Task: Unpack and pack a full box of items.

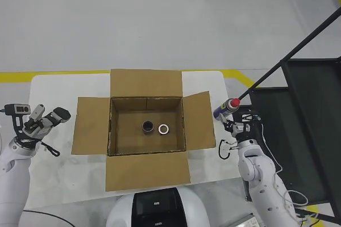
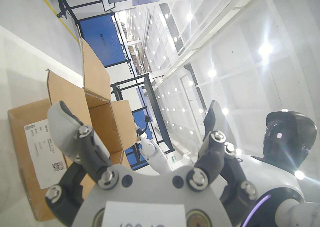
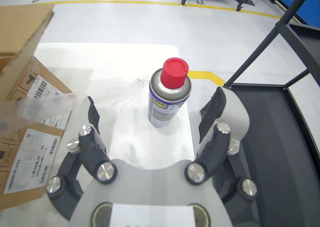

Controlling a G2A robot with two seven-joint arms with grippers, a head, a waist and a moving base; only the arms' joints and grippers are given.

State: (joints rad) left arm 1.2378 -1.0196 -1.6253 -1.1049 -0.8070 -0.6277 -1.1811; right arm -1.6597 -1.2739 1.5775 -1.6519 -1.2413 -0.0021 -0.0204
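Observation:
An open cardboard box (image 1: 148,102) stands mid-table with its four flaps spread out. Inside lie a dark cylinder (image 1: 148,127) and a white roll (image 1: 164,130). A blue spray can with a red cap (image 1: 227,106) (image 3: 168,96) stands upright on the table at the box's right flap. My right gripper (image 1: 237,122) (image 3: 156,110) is open just short of the can, not touching it. My left gripper (image 1: 45,119) (image 2: 133,117) is open and holds nothing, left of the box (image 2: 97,112), tilted upward.
A dark metal rack (image 1: 307,125) stands close against the table's right edge, with a slanted bar (image 3: 272,32) rising over the can. The white table (image 1: 57,85) has bare room left of the box and in front of it.

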